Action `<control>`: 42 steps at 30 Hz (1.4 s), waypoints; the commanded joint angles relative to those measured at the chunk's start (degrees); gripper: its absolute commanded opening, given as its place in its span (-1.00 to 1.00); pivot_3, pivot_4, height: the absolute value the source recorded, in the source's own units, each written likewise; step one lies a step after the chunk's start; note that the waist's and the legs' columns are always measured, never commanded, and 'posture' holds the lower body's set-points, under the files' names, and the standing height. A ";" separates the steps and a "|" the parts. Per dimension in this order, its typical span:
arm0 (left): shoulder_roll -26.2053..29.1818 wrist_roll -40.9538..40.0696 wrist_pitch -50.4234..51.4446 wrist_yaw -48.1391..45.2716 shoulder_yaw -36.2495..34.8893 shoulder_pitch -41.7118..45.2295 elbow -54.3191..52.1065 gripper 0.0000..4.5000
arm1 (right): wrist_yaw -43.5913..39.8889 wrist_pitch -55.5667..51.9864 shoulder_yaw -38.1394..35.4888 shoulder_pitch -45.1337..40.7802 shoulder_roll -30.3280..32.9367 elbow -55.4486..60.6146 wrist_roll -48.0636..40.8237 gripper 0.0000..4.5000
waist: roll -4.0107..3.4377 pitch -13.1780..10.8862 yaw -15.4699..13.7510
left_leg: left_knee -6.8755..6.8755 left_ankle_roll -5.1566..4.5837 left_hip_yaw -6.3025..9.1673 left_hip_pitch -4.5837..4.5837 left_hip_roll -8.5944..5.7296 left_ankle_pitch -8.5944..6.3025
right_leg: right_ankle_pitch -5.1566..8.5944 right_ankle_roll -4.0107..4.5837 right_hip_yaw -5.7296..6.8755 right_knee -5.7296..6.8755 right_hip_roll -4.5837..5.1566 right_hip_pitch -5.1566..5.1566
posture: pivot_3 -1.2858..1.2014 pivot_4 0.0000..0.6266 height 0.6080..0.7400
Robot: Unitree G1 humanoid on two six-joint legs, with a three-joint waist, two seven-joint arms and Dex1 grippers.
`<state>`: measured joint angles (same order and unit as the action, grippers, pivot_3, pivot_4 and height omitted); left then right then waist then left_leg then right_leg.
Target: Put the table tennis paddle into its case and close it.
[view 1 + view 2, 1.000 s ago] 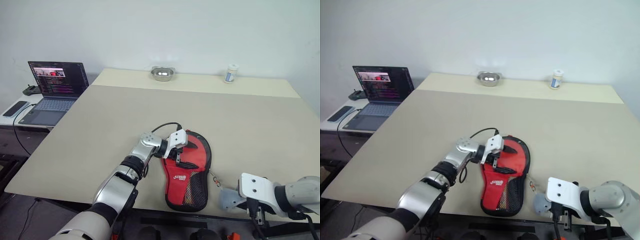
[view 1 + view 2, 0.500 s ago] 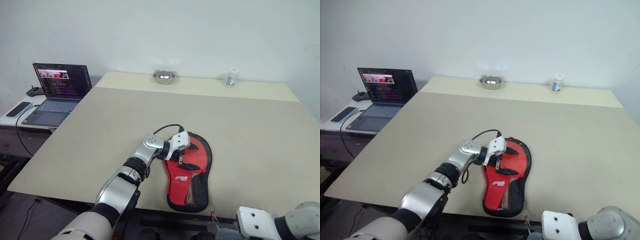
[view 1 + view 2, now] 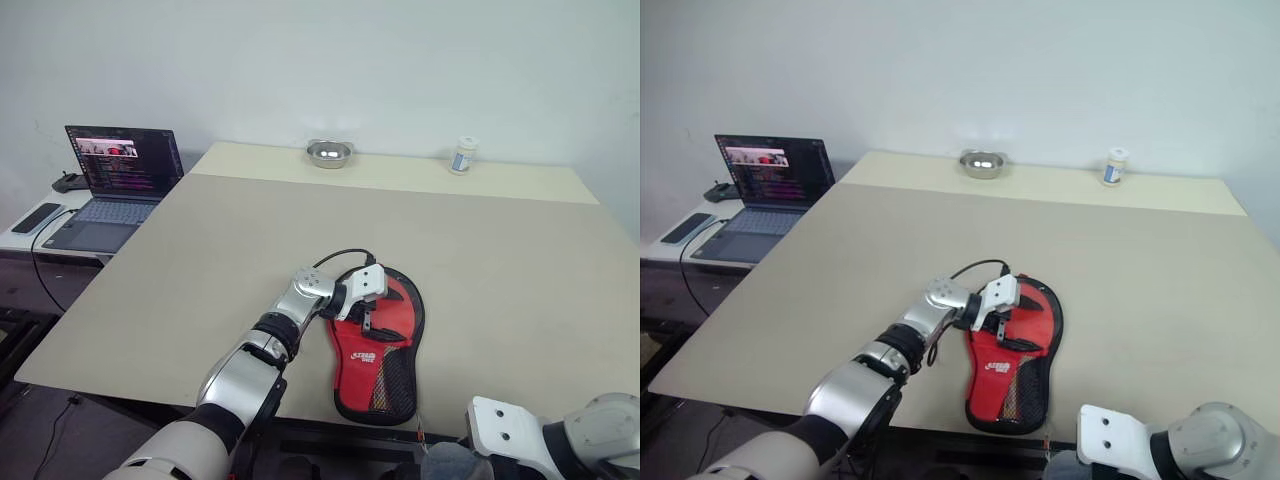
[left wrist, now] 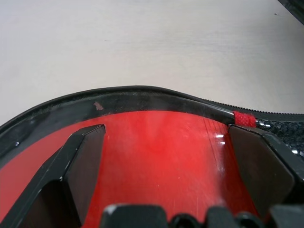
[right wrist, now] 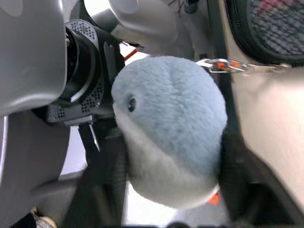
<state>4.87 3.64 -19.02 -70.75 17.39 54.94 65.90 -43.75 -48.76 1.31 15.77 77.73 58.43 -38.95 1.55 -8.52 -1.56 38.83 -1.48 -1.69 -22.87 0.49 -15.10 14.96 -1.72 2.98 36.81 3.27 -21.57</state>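
Since a second ago my right arm has been pulling back off the near edge of the desk (image 3: 520,260), dragging the grey plush charm (image 5: 171,123) on its little chain (image 5: 223,65) below the rim. That charm is sitting between the right pincer's fingers, though I cannot tell whether they are still squeezing it.

I am keeping the left pincer (image 3: 372,316) spread wide, pressing down on the case (image 3: 385,345), whose red face is showing under it. The case is lying flat near the front edge, round end away from me, narrow mesh end toward me, long axis running roughly front to back. The left pincer is by far the nearer one to the case; the chain's end is lying at the near right.
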 commanded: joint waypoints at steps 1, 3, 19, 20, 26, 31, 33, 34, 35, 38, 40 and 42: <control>-0.66 4.11 0.67 0.15 2.45 -2.19 3.28 1.00 | 0.03 0.81 -2.52 0.39 1.76 1.57 -3.77 0.78 | 0.00 0.00 0.00 | -0.01 0.00 0.00 0.00 0.01 0.00 | 0.01 0.02 0.00 -0.01 0.00 -0.04 | 0.03 -0.52 1.00; -0.81 3.63 0.88 -0.13 2.04 -2.34 3.06 1.00 | 0.66 0.26 -4.36 0.16 1.96 1.57 -5.77 0.98 | 0.00 -0.01 0.01 | -0.02 0.00 0.00 0.00 0.00 0.00 | 0.02 0.03 0.00 -0.02 0.01 -0.18 | 0.03 -0.52 1.00; 8.87 -6.37 9.95 -12.70 -5.23 -1.59 -16.47 1.00 | 5.02 13.48 -7.86 -17.38 -20.72 -25.64 9.75 0.98 | -0.03 -0.64 0.97 | -0.12 0.01 -0.20 -0.85 0.11 0.01 | -0.18 0.32 -0.09 0.24 -0.16 -1.06 | 0.03 -0.52 1.00; 10.70 -7.35 12.31 -13.27 -5.69 -2.79 -20.12 1.00 | 4.90 14.46 -6.85 -18.65 -22.20 -28.29 10.97 0.98 | -0.09 -0.68 1.05 | -0.12 0.02 -0.23 -1.07 0.09 0.02 | -0.18 0.35 -0.14 0.37 -0.19 -1.35 | 0.03 -0.52 1.00; 18.76 -11.18 23.38 -10.59 -7.19 -15.31 -42.68 1.00 | 2.63 25.14 -3.99 -23.92 -28.80 -43.20 17.92 0.98 | -0.40 -0.87 1.12 | -0.12 0.03 -0.31 -1.31 0.03 0.03 | -0.09 0.39 -0.24 0.52 -0.22 -1.67 | 0.03 -0.52 1.00; 20.01 -12.86 32.03 -0.23 -10.10 -25.47 -57.78 1.00 | -1.59 34.36 -4.43 -29.49 -32.95 -57.97 20.35 0.98 | -0.45 -0.99 0.85 | 0.02 0.02 -0.36 -1.30 -0.01 0.03 | -0.14 0.33 -0.34 0.55 -0.17 -1.63 | 0.03 -0.52 1.00; 18.94 -11.29 31.88 5.17 -9.95 -28.97 -60.29 1.00 | -3.53 36.70 -4.96 -30.50 -33.06 -62.16 20.72 0.98 | -0.47 -1.00 0.57 | 0.04 0.01 -0.37 -1.27 -0.01 0.03 | -0.16 0.30 -0.35 0.59 -0.17 -1.61 | 0.03 -0.52 1.00; 18.75 -11.77 32.65 6.42 -10.00 -30.75 -62.23 1.00 | -3.92 37.18 -5.16 -30.75 -33.05 -62.85 20.75 0.98 | -0.47 -1.00 0.50 | 0.05 0.01 -0.41 -1.20 -0.01 0.04 | -0.17 0.31 -0.41 0.63 -0.17 -1.57 | 0.03 -0.52 1.00; 18.53 -12.20 33.26 7.40 -9.81 -31.75 -63.75 1.00 | -4.34 37.20 -5.61 -30.96 -32.94 -63.28 20.41 0.98 | -0.47 -1.00 0.49 | 0.04 0.01 -0.49 -1.10 -0.01 0.03 | -0.17 0.31 -0.50 0.72 -0.16 -1.54 | 0.03 -0.52 1.00; 17.81 -13.14 34.45 10.07 -10.23 -32.06 -64.78 1.00 | -4.89 33.78 -7.73 -31.04 -33.16 -61.38 17.43 0.98 | -0.47 -1.00 0.41 | 0.06 0.02 -0.58 -1.04 0.01 0.04 | -0.16 0.32 -0.61 0.95 -0.16 -1.62 | 0.03 -0.52 1.00; 17.23 -13.09 34.73 11.56 -10.10 -31.24 -63.80 1.00 | -5.93 32.00 -8.80 -30.61 -33.02 -60.42 15.69 0.98 | -0.47 -1.00 0.37 | 0.07 0.03 -0.58 -0.97 0.04 0.06 | -0.16 0.33 -0.62 1.08 -0.18 -1.63 | 0.03 -0.52 1.00; 17.20 -13.61 35.22 12.91 -11.07 -29.34 -62.27 1.00 | -6.66 30.36 -9.22 -29.37 -32.51 -57.75 14.85 0.98 | -0.47 -1.00 0.36 | 0.08 0.04 -0.58 -0.94 0.05 0.08 | -0.16 0.34 -0.62 1.14 -0.19 -1.63 | 0.03 -0.52 1.00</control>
<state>22.17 -8.67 16.13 -59.14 8.07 23.33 4.24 -49.49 -17.21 -6.15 -13.97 44.54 -3.19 -22.16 1.07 -9.53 -1.20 38.91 -1.43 -2.28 -23.80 0.54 -15.01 14.79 -1.38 2.36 37.96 3.08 -23.19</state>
